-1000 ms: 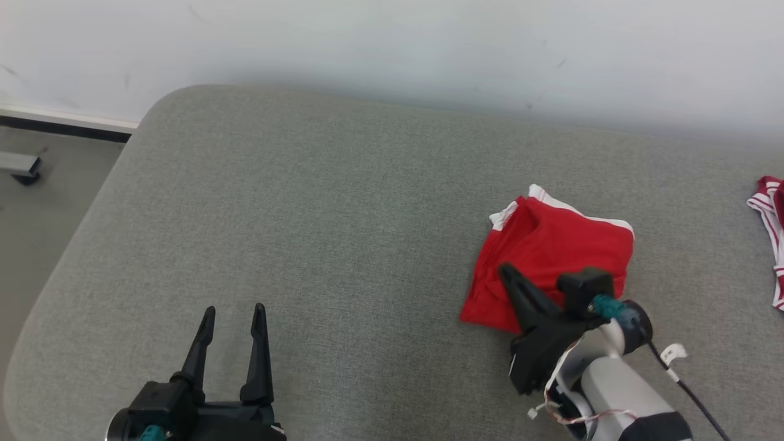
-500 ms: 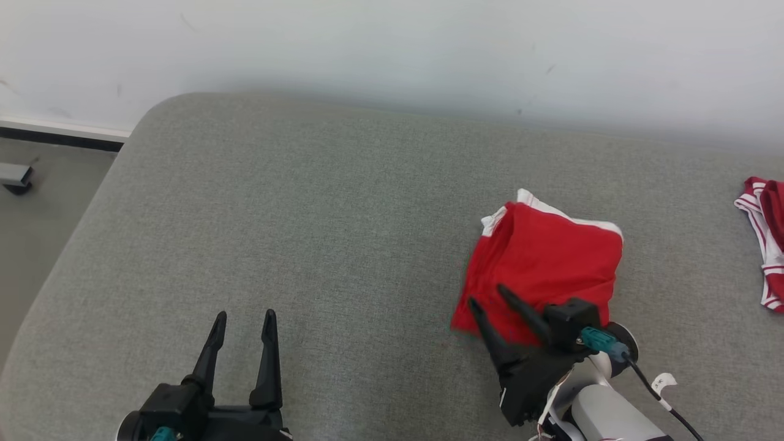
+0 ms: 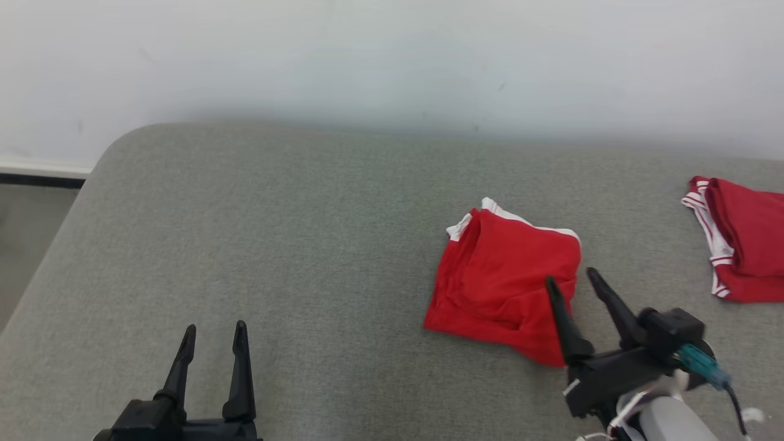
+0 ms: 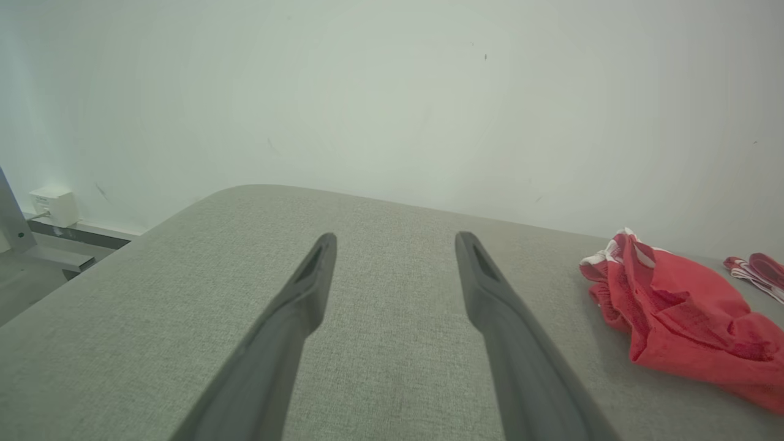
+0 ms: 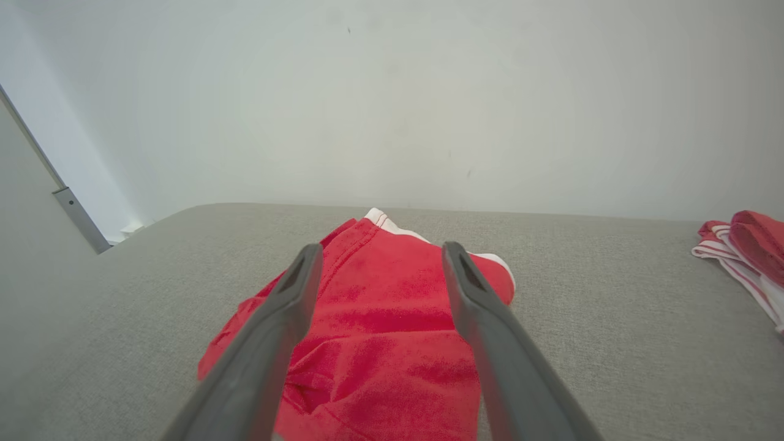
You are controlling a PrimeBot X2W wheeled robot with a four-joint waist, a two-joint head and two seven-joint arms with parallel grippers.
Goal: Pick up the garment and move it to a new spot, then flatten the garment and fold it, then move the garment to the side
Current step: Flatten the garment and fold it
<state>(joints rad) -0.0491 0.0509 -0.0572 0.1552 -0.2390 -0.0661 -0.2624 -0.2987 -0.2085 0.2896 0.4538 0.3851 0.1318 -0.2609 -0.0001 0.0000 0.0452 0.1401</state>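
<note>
The garment point(image 3: 499, 285) lies folded, right of centre on the cushion point(image 3: 275, 245). My right gripper point(image 3: 569, 277) is spread at its lower-right edge, holding nothing; my left gripper point(image 3: 214, 327) is spread too, lower left. To shift it aside, I judge it best to pinch every layer and slide low.

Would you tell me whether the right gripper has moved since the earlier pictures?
Yes. Against the folded red garment in the head view, the right gripper has shifted from its near-left part to its near-right corner, jaws now open.

Red garment point(image 3: 499, 282) — white-edged, plain grey cushion point(image 3: 275, 245)
</note>
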